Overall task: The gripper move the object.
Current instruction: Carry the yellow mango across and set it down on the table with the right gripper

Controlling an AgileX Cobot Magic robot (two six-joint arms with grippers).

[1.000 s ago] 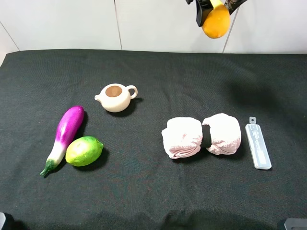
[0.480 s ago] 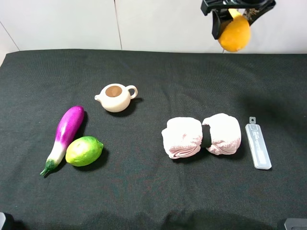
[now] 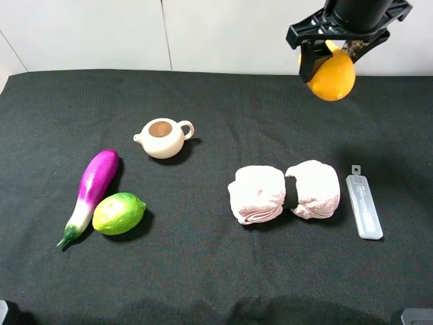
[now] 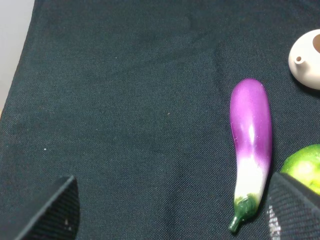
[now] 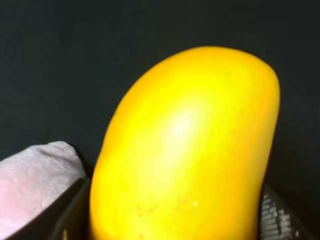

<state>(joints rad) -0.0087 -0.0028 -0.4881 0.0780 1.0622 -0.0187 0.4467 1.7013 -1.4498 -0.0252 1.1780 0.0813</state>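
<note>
The mango [image 3: 330,78] has swung right and lower with the right claw [image 3: 329,62], whose fingers are clamped on its upper end, above the surface [image 3: 223,284] near the far edge. Best bet: lower gently, clear of the pink towels [image 3: 284,191].

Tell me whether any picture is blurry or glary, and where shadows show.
Exterior high: sharp, evenly lit, soft shadows hugging the teapot and lime. Left wrist: a bright glare streak on the eggplant. Right wrist: the mango fills the frame, slightly soft, with a pale sheen.
</note>
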